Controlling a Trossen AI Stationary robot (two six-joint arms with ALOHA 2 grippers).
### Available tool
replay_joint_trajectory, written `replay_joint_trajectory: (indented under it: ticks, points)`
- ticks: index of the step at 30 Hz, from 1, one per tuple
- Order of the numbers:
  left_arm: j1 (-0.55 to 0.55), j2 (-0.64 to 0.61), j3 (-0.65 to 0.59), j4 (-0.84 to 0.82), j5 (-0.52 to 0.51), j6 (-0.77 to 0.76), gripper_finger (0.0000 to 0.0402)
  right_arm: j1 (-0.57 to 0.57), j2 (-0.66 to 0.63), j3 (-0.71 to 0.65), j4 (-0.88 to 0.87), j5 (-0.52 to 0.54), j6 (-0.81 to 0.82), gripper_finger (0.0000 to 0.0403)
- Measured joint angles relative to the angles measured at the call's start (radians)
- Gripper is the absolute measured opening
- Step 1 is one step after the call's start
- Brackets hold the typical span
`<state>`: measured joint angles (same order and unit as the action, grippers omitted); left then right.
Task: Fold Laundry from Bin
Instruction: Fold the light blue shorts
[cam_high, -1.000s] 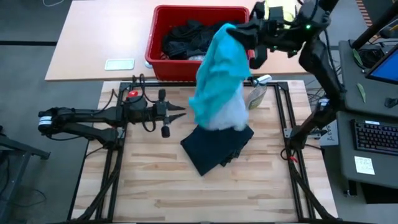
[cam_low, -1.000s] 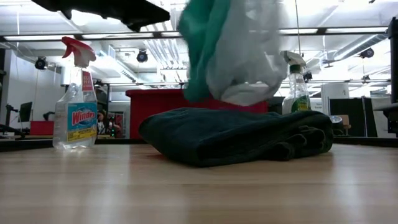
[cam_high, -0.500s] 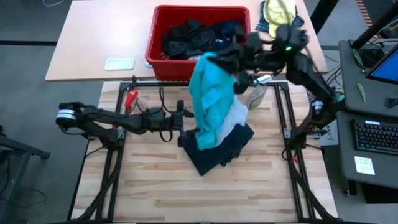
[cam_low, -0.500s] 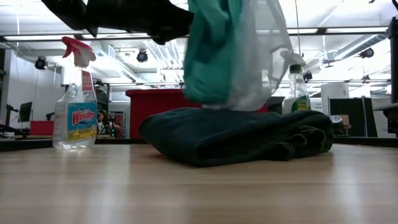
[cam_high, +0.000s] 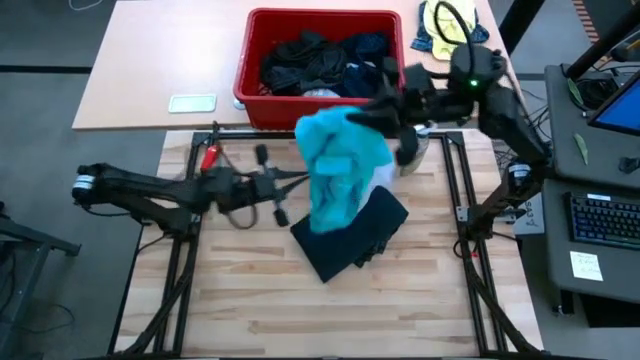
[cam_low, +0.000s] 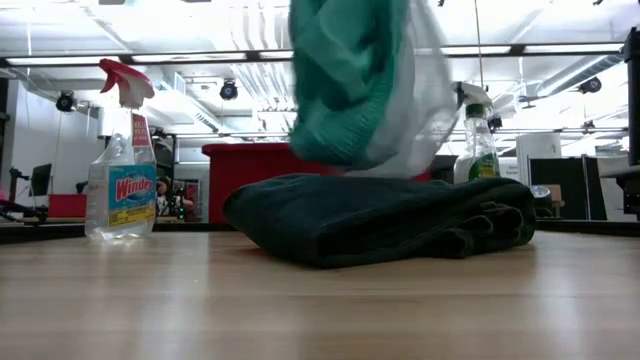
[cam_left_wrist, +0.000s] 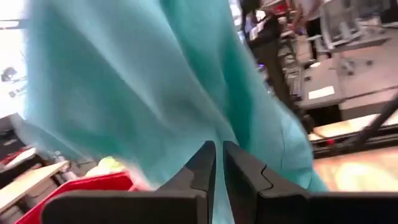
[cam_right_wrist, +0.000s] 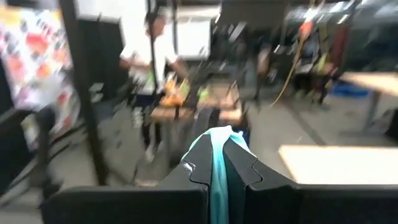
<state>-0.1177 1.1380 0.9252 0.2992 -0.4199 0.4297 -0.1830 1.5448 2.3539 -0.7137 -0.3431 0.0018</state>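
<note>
Left gripper just snapped closed on the turquoise shirt that the right gripper already pinches, so spreading it flat looks next

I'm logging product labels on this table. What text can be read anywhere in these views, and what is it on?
"Windex": on the label of the clear spray bottle with the red trigger, low view.
The green spray bottle has a label, too small to read.
The paper sheet beside the keyboard: too small to read.
</note>
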Motion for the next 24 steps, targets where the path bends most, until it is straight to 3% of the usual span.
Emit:
replay_joint_trajectory:
  ticks: [4, 7, 11, 15, 17, 20, 24]
  points:
    - [-0.110, -0.081, 0.097, -0.208, -0.042, -0.075, 0.0003, 0.070, -0.032, 0.000, -0.183, 0.003, -0.050, 0.0009]
    - [-0.195, -0.088, 0.103, -0.262, -0.043, -0.132, 0.0003, 0.134, -0.033, -0.006, -0.402, 0.007, -0.084, 0.0009]
    - [-0.276, -0.045, 0.041, -0.270, -0.040, -0.275, 0.0001, 0.225, -0.010, -0.098, -0.666, 0.180, -0.079, 0.0009]
    - [-0.313, 0.062, -0.047, -0.201, -0.043, -0.373, 0.0001, 0.285, 0.008, -0.305, -0.673, 0.445, 0.064, 0.0009]
    - [-0.316, 0.129, -0.077, -0.133, -0.043, -0.410, 0.0001, 0.296, 0.013, -0.410, -0.667, 0.508, 0.114, 0.0009]
    - [-0.316, 0.236, -0.083, -0.059, -0.044, -0.452, 0.0001, 0.310, 0.015, -0.566, -0.641, 0.515, 0.176, 0.0011]
    - [-0.315, 0.366, -0.052, -0.047, -0.080, -0.455, 0.0003, 0.341, 0.015, -0.763, -0.571, 0.424, 0.240, 0.0029]
